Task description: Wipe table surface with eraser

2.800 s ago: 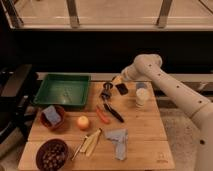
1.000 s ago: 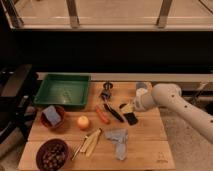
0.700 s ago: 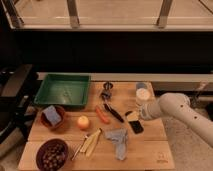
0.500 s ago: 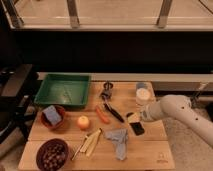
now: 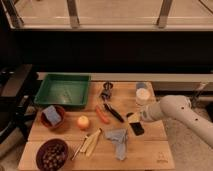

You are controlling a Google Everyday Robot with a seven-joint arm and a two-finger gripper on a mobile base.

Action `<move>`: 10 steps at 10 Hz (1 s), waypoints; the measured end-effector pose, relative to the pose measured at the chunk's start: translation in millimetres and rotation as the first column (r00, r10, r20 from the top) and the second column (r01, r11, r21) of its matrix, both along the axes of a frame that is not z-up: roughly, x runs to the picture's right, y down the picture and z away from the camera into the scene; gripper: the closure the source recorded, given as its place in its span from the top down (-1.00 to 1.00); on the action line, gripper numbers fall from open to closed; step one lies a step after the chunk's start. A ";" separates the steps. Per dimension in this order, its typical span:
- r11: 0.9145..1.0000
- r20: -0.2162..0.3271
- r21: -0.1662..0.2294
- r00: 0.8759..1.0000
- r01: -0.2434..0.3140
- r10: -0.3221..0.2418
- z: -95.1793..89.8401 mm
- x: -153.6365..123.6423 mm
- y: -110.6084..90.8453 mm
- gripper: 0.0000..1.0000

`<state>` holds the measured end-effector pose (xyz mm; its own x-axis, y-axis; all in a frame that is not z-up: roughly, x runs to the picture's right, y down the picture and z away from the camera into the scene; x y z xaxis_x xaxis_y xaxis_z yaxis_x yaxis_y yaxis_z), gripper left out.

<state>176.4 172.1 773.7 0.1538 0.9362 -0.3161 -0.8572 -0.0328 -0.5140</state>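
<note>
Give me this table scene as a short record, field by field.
gripper: low over the table, right of centre, holding the eraser
eraser: dark block held in the gripper, right of the grey cloth
grey cloth: crumpled, front centre
green tray: back left
bowl with blue sponge: left edge
bowl of nuts: front left
cup: back right

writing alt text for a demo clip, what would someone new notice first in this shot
The white robot arm reaching in from the right stands out most. Its hand is low over the wooden table, right of centre, with a dark eraser at its tip. Next comes the bright green tray at the back left, then the orange fruit in front of it.
</note>
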 end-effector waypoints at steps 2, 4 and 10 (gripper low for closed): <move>0.999 -0.020 -0.009 0.999 -0.041 0.041 6.6 20.1 16.7 -1.00; 0.999 -0.028 -0.017 0.998 -0.051 0.051 14.0 22.9 26.4 -1.00; 0.996 -0.144 -0.046 0.987 -0.082 0.074 44.8 95.1 40.4 -1.00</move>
